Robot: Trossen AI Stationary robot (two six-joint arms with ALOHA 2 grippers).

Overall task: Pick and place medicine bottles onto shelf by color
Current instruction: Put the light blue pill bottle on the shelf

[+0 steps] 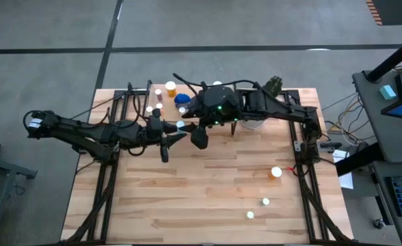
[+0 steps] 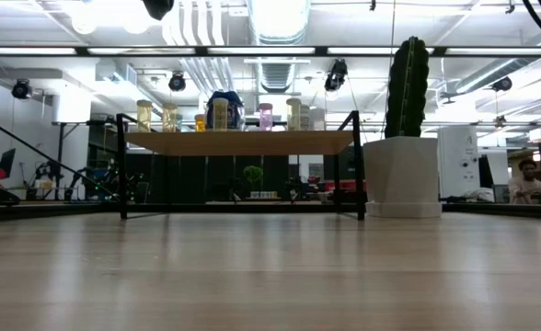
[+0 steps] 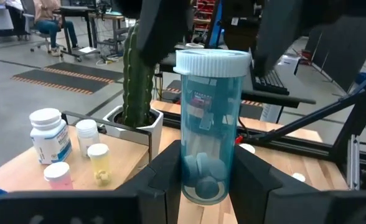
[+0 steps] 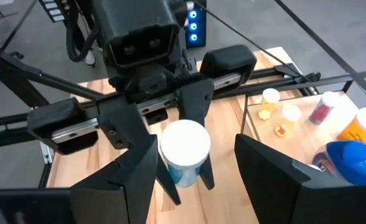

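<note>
My left gripper [image 3: 206, 171] [image 1: 176, 130] is shut on a see-through blue medicine bottle [image 3: 206, 124] with a white cap [image 4: 184, 144], above the table's middle, just in front of the shelf. My right gripper [image 4: 195, 158] [image 1: 195, 133] hangs open over it. Its fingers stand on either side of the cap, and I cannot see them touching it. The shelf [image 2: 243, 142] stands on thin black legs at the far edge. On it are several bottles, among them an orange one [image 1: 171, 87] and a big blue one [image 1: 182, 99]. Three more bottles [image 1: 276, 172] stand on the table's right near part. My left gripper pinches the blue bottle's lower body [image 3: 198, 180] between its two fingers [image 3: 170, 171], coming level from the table's left. The bottle stands upright in the hold with its cap up. It is lifted clear of the table.
A cactus [image 2: 407, 87] in a white pot [image 2: 402, 175] stands to the right of the shelf, close behind my right arm. On the shelf near the bottle are white [image 3: 49, 134], yellow [image 3: 99, 163] and pink [image 3: 58, 175] bottles. Bare wood lies across the near half of the table.
</note>
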